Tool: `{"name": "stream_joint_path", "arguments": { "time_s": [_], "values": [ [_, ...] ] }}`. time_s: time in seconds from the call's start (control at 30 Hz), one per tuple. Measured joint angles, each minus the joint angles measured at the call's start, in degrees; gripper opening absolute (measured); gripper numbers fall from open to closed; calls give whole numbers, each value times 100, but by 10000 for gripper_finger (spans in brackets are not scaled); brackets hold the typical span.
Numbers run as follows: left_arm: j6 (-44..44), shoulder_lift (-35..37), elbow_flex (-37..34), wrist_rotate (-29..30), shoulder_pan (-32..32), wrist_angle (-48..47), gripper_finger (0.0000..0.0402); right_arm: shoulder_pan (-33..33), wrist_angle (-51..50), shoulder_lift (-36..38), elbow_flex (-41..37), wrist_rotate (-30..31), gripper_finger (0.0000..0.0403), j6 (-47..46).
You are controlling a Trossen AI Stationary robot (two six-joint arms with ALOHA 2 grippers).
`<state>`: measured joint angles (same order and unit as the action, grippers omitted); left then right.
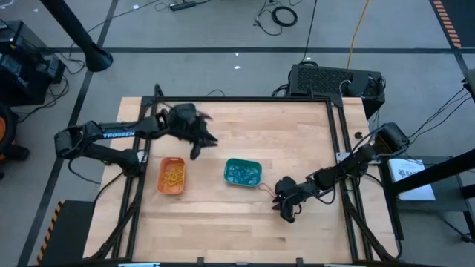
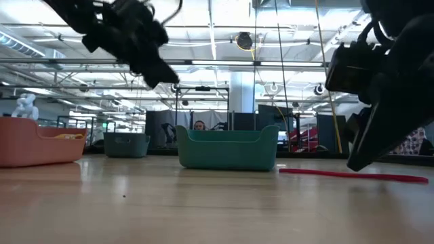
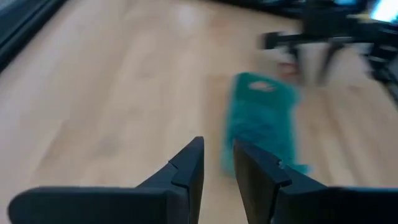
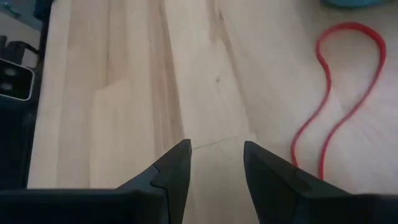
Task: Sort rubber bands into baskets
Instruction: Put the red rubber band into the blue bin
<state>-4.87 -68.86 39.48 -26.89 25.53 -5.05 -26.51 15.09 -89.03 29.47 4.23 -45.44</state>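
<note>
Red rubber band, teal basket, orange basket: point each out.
red rubber band (image 4: 357, 93): right wrist view, on the loop's right strand.
teal basket (image 1: 257, 172): high view, on its right rim.
orange basket (image 1: 161, 178): high view, on its left rim.

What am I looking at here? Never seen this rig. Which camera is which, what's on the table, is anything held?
Two dark robot arms work at a wooden table, sorting rubber bands into baskets. One picture looks straight down, one looks level across the table top, and the other two come from cameras on the arms' wrists.

The left gripper hangs above the table behind the orange basket, which holds yellow bands. Its jaws stand slightly apart and hold nothing. The right gripper sits low beside the teal basket, which holds blue-green bands. Its jaws are open and empty. A red rubber band lies loose on the wood beside it.
</note>
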Motion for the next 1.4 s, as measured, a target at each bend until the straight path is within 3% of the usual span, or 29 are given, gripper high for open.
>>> {"name": "stream_joint_path", "arguments": {
  "time_s": [0.17, 0.4, 0.67, 0.8, 0.97, 1.17, 1.4],
  "values": [
    [-461, 0, -134, 201, -966, 548, 91, -1, -93, 0, 0, 2, 141, 39],
    [-600, -86, -634, 750, -1756, 1451, 91, 1, -329, 0, 0, 379, 141, 1109],
    [-601, -648, -854, 761, -2005, 2060, 91, 30, -506, 0, 0, 722, 141, 1763],
    [-596, -1130, -855, 768, -2049, 2446, 91, 19, -834, 0, 0, 1238, 141, 1733],
    [-449, -1413, -855, 938, -2238, 2804, 91, -1, -1222, 11, 20, 1261, 133, 1210],
    [-446, -1387, -854, 1097, -2631, 2833, 91, -130, -1290, 20, 21, 1172, 100, 581],
    [-450, -1388, -852, 1385, -3076, 2817, 91, -462, -1293, 15, 13, 1055, 10, -58]
  ]
}}
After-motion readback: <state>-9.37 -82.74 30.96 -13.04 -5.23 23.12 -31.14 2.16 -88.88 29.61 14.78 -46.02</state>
